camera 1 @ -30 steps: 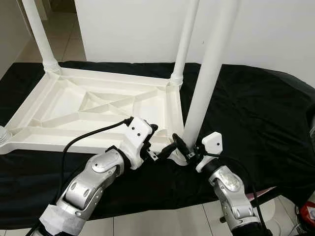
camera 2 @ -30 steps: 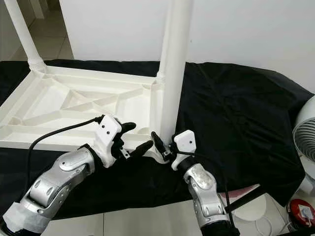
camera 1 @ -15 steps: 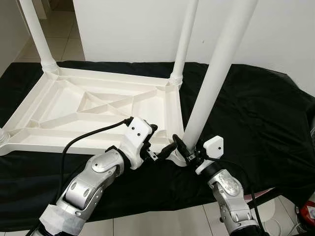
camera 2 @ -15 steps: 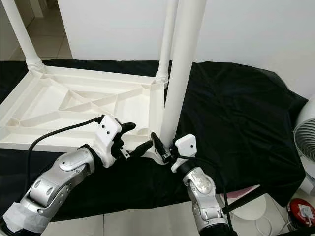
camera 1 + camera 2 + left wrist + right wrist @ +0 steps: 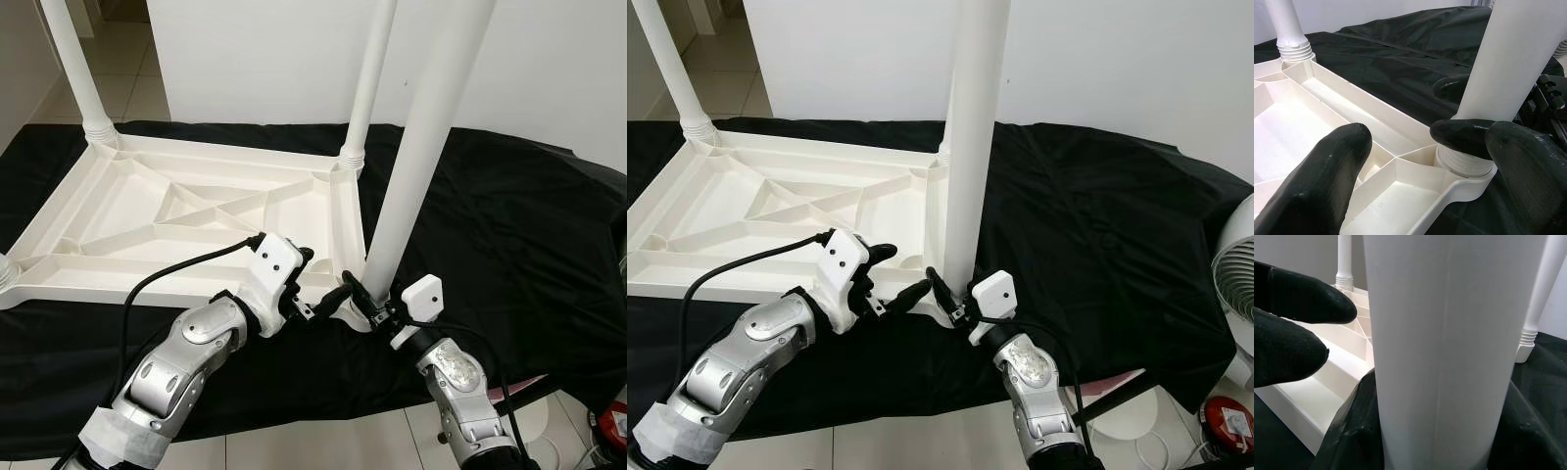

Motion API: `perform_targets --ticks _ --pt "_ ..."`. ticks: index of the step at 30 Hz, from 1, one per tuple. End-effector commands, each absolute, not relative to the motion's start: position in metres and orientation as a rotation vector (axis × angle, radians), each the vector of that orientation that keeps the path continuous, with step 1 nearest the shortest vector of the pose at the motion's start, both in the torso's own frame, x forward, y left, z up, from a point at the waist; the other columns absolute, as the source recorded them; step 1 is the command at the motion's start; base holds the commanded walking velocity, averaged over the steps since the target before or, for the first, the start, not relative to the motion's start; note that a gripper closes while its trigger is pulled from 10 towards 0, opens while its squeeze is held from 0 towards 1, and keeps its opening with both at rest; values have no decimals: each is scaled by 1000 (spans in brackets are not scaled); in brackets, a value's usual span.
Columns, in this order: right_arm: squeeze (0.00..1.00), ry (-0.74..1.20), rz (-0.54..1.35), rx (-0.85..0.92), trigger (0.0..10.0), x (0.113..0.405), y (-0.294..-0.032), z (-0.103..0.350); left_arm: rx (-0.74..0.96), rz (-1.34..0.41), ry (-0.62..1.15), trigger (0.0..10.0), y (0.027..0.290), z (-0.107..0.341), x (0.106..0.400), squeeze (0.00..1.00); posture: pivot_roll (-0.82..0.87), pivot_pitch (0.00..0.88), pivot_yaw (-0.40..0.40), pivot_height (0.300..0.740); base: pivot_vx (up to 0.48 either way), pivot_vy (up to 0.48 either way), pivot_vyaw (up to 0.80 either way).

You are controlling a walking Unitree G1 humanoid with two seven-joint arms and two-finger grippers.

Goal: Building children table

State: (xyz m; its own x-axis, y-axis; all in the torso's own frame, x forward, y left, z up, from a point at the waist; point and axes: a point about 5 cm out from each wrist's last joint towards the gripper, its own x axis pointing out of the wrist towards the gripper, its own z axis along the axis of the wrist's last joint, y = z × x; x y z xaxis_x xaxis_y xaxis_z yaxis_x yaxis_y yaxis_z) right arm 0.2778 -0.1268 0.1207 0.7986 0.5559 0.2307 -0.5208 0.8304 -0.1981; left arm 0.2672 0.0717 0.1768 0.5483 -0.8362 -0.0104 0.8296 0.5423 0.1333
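Here, table leg [image 5: 411, 166] seated at upturned tabletop [image 5: 196, 220] corner.
Leg base is pinched between right gripper [image 5: 364, 302] jaws; left gripper [image 5: 315, 294] jaws are spread beside it.

My left fingers [image 5: 328, 299] and right fingers [image 5: 355, 288] crowd the near corner socket [image 5: 1465, 164] of the upturned table top [image 5: 186, 220], with the leg [image 5: 416, 147] rising tilted between them and blocking any pass across. 2 more legs [image 5: 369, 73] stand at the far corners. The black cloth [image 5: 519, 225] to my right lies open.
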Motion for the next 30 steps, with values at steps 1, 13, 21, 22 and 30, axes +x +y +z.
perform_targets --ticks 1,13,21,22,30 --pt "0 -102 585 -110 10000 271 -131 87 142 -1032 -65 10000 71 180 264 0 83 87 -59 740 0 0 0" --pt "0 7 548 -21 10000 288 -129 86 143 -1033 -65 10000 71 180 264 0 85 85 -62 740 0 0 0" --pt "0 48 550 -2 10000 296 -128 92 141 -1033 -66 10000 70 180 264 0 84 83 -62 740 0 0 0" --pt "0 54 548 18 10000 297 -128 93 141 -1033 -66 10000 70 180 264 0 84 84 -65 740 0 0 0" --pt "0 17 534 76 10000 296 -129 98 139 -1032 -68 10000 70 180 264 0 84 83 -66 740 0 0 0"
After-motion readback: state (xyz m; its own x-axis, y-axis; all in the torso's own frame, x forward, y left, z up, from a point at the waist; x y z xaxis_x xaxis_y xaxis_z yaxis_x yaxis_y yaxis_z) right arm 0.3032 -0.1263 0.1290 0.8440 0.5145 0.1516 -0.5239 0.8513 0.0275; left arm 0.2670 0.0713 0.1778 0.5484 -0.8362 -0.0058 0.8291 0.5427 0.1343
